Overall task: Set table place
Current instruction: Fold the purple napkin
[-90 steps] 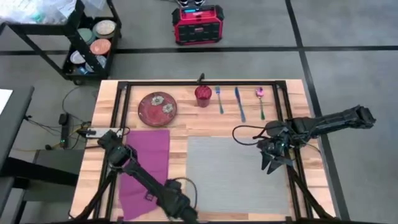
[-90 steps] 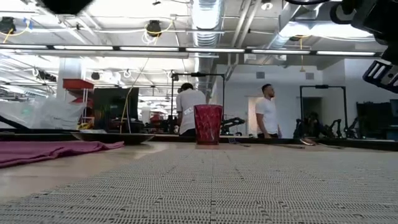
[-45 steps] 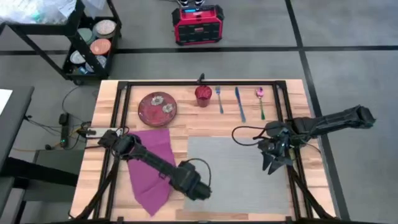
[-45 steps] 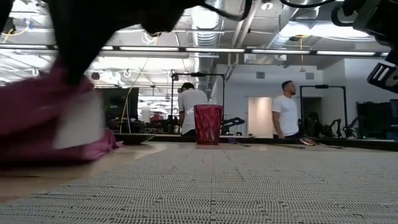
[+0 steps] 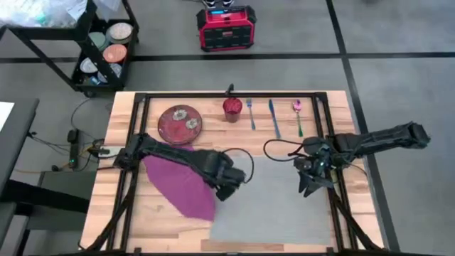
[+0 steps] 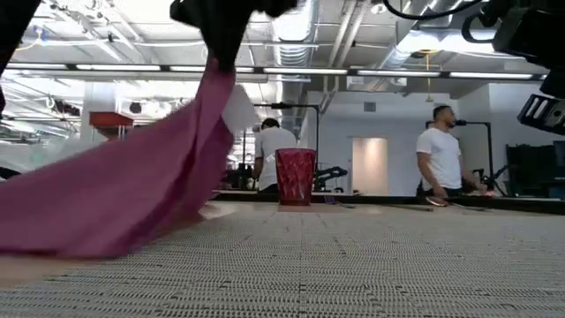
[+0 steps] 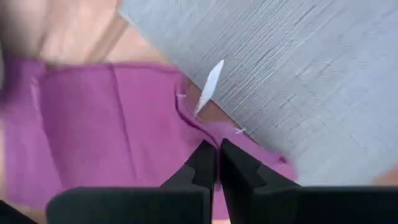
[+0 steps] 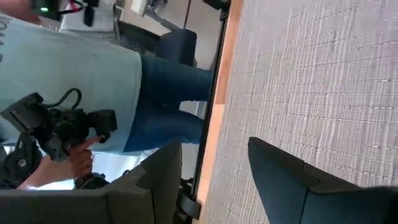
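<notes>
The left end effector (image 5: 229, 186), clamped on the napkin (image 5: 181, 183), has dragged it onto the placemat's (image 5: 284, 206) left edge. The right end effector (image 5: 307, 186) hovers apart over the mat's right edge. Release comes next.

Table (image 5: 334, 107) (light planks): placemat (image 5: 284, 206), plate (image 5: 179, 124), red cup (image 5: 232, 109), cutlery (image 5: 273, 117).

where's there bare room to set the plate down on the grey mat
The placemat is bare between the left pincer, shut on the napkin at its left edge, and the open right pincer. The far table strip is crowded: plate, cup, cutlery.
</notes>
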